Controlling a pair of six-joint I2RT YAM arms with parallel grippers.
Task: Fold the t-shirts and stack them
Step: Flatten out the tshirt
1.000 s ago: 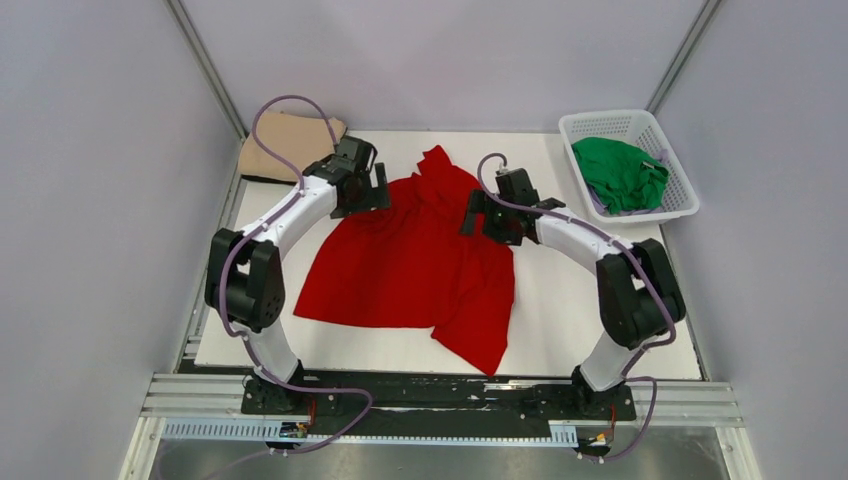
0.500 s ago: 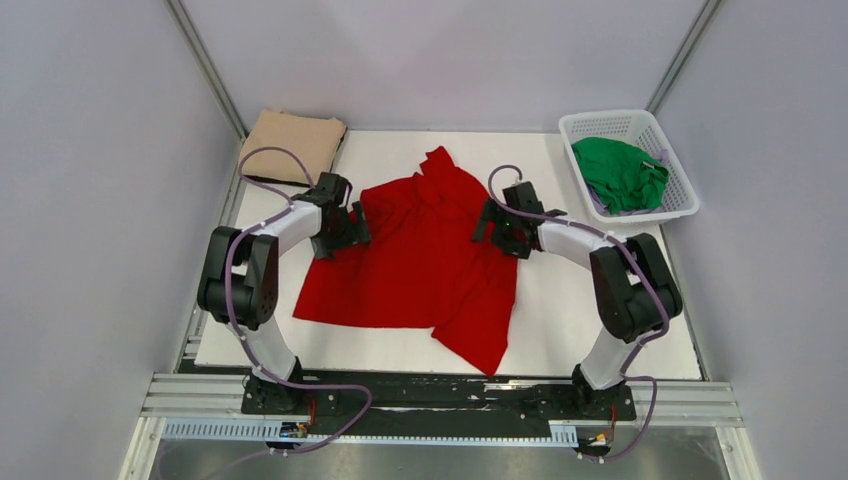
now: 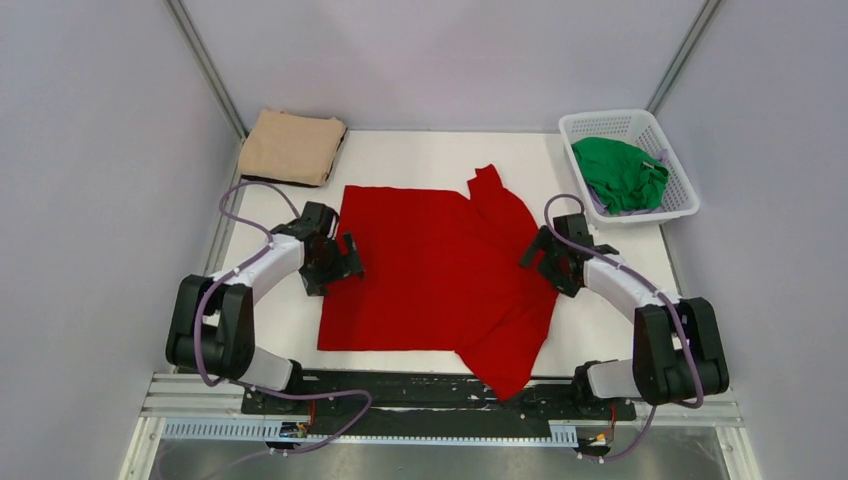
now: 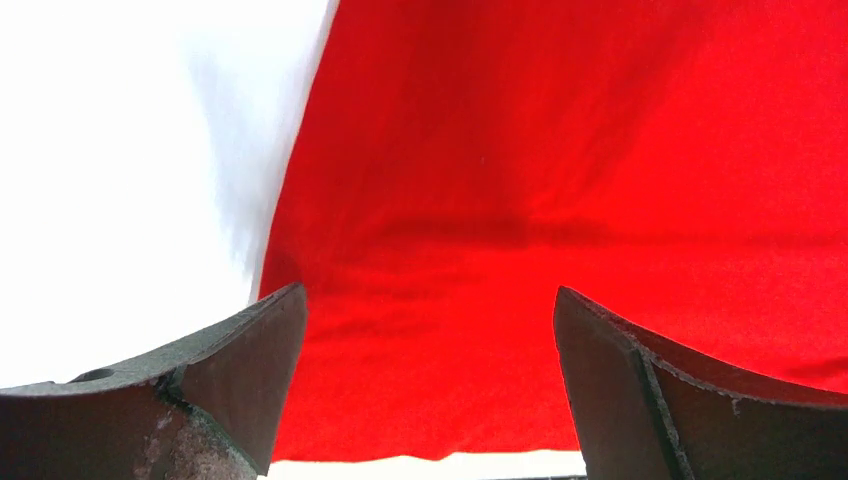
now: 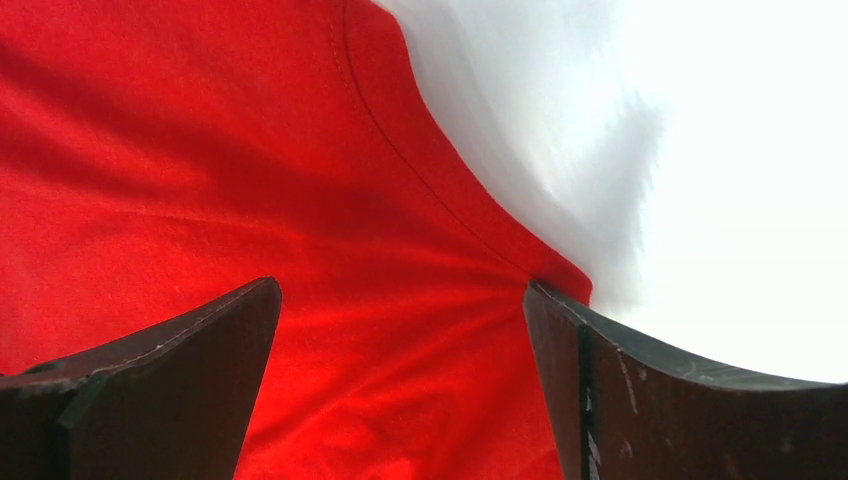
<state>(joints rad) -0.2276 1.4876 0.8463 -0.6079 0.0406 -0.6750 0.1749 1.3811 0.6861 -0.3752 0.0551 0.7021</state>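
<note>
The red t-shirt lies spread mostly flat on the white table, with one sleeve pointing to the back right and a bunched part hanging toward the near edge. My left gripper is at its left edge, open, with red cloth lying under the jaws. My right gripper is at its right edge, open, over the red cloth and a seam; its jaws hold nothing. The tan t-shirt lies folded at the back left. The green t-shirt lies crumpled in the basket.
A white lattice basket stands at the back right corner. Grey walls close in the table on three sides. Bare white table shows behind the red shirt and on both its sides.
Both arms have drawn back toward the near edge and outward. The red shirt came with them and its left part was straightened.
</note>
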